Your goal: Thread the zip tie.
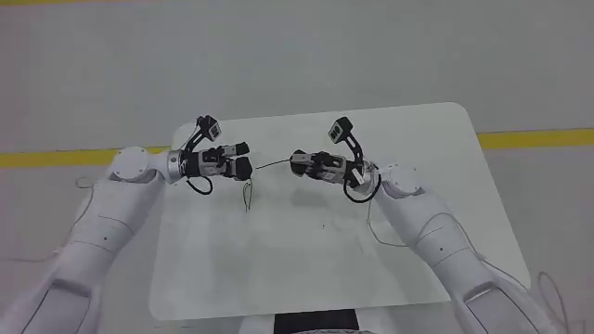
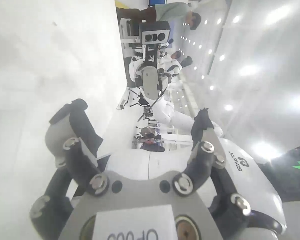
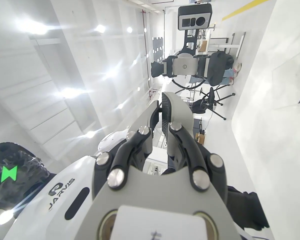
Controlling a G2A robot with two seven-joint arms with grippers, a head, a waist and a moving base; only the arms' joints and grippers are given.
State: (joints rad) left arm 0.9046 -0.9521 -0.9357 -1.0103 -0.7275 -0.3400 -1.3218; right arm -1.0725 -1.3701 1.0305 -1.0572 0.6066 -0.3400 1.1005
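The zip tie (image 1: 274, 162) is a thin dark line in the air above the table (image 1: 418, 139). Its long axis runs straight across from one gripper to the other. One end meets the tip of my right gripper (image 1: 295, 160). In the right wrist view its fingers (image 3: 168, 111) are pinched nearly together, so I judge they are clamped on the tie, though the tie is too fine to make out there. The free end points at my left gripper (image 1: 249, 159) and stops just short of its fingertips. That gripper is spread wide, its two fingers (image 2: 76, 123) well apart with nothing between them, and it faces the right one head on.

So the tie lies along the line joining my two hands, tip toward the left, and the left is the hand nearer that tip. The coming move, as I judge it, turns on that axis being aimed into the left gap.

A second thin strand (image 1: 247, 197) shows on the table just beside the left gripper. I cannot tell whether it is part of the tie or a shadow.
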